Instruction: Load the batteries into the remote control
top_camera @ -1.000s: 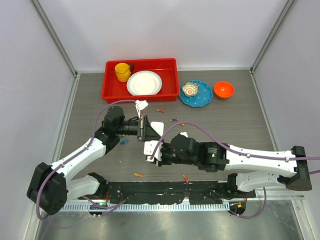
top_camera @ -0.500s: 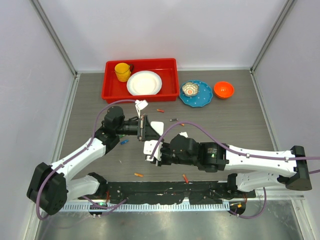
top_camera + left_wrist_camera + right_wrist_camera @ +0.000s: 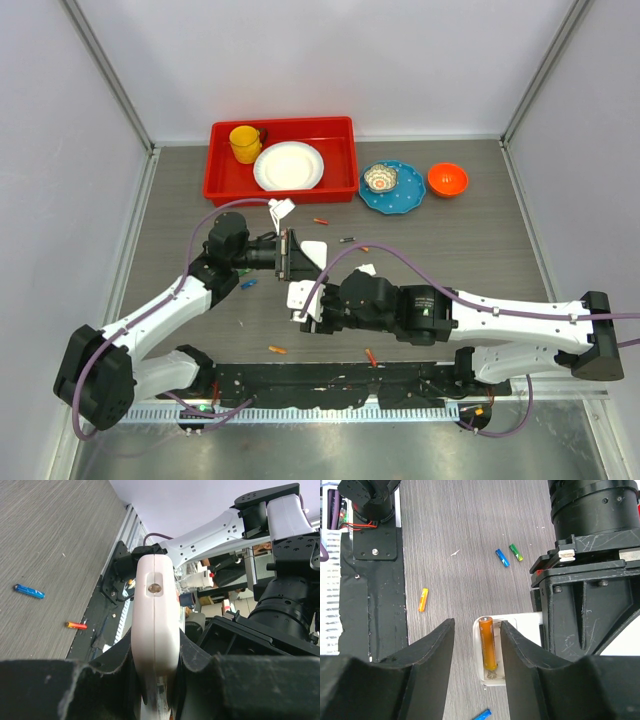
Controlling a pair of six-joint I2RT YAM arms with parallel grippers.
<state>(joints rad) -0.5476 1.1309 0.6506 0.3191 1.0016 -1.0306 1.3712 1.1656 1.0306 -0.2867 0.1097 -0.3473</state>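
Battery (image 3: 486, 642), orange cylinder, seemingly in white remote (image 3: 527, 622)

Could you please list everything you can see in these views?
Red plastic tray: one, red, far left.
Yellow mug: one, yellow, in tray.
White round plate: one, white, in tray.
Blue round plate: one, blue, right of tray.
Small patterned bowl: one, white-orange, on blue plate.
Orange bowl: one, orange, right of blue plate.
Loose slim batteries: at least six, orange, blue, green, dark, scattered on grey table.
White flat remote control: one, white, gripped mid-table.
Orange battery: one, orange, in remote's open compartment.
Left gripper: one, black, shut on remote.
Right gripper: one, black, open, flanking the compartment.
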